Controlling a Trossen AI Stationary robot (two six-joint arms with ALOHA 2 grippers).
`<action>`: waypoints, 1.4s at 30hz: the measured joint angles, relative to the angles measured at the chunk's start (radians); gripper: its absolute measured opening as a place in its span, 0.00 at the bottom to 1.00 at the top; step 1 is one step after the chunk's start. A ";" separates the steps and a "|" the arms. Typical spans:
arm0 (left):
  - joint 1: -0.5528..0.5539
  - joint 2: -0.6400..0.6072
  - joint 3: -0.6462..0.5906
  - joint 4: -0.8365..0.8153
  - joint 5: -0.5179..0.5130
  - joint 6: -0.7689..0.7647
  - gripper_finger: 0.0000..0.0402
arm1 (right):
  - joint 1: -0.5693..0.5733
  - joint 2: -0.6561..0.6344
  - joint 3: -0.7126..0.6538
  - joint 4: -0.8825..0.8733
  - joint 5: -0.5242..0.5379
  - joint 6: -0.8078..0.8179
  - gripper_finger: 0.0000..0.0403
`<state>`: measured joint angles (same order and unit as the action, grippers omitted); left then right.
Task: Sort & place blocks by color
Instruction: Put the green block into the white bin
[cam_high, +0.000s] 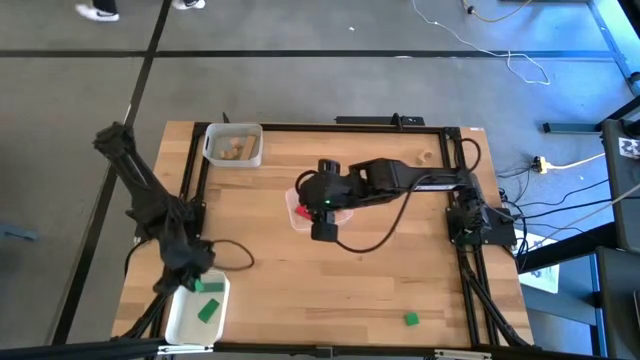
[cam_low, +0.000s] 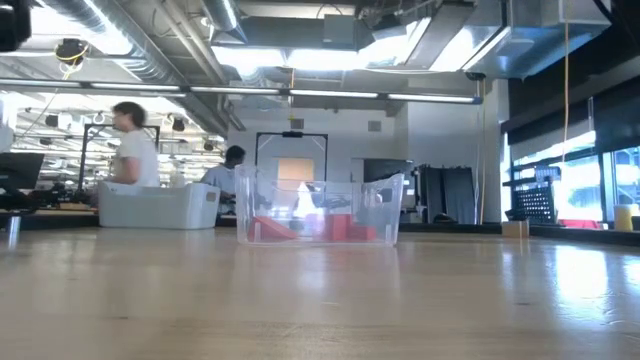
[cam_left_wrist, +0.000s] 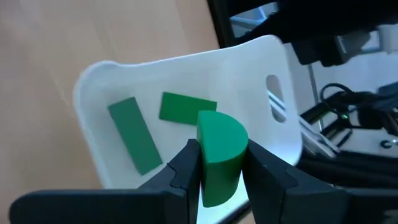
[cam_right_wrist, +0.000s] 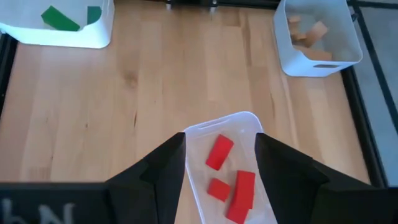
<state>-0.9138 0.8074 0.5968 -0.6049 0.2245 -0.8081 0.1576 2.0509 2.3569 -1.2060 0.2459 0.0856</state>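
Left gripper (cam_left_wrist: 221, 171) over white tray (cam_high: 180, 315), clamped on green half-round block (cam_left_wrist: 219, 152); two green blocks (cam_left_wrist: 134, 134) already inside. Centre: right gripper (cam_right_wrist: 217, 165) above clear tray (cam_right_wrist: 255, 121), fingers spread, empty; four red blocks (cam_right_wrist: 219, 151) within. Tan blocks (cam_right_wrist: 308, 34) binned, all but one. One green block (cam_high: 410, 319) left near table's front edge.

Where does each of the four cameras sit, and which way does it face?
High: overhead, looking straight down; both arms show.
Low: table height, facing the clear tray of red blocks; part of the left arm shows.
Left wrist: above the white tray; left gripper holds a green half-round block.
Right wrist: above the clear tray; right gripper fingers spread.
Shared: red blocks appear in the low and right wrist views.
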 joint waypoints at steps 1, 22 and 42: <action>-0.025 0.021 -0.009 0.024 -0.021 -0.028 0.23 | 0.003 -0.003 0.000 -0.002 0.000 -0.010 0.48; -0.115 0.357 -0.020 0.155 -0.049 -0.343 0.23 | 0.007 -0.004 -0.001 -0.009 -0.003 -0.024 0.48; -0.111 0.372 -0.020 0.152 -0.075 -0.350 0.31 | 0.012 -0.004 -0.001 -0.023 -0.003 0.015 0.48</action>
<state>-1.0252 1.1790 0.5766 -0.4526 0.1499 -1.1580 0.1697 2.0472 2.3558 -1.2293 0.2428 0.1008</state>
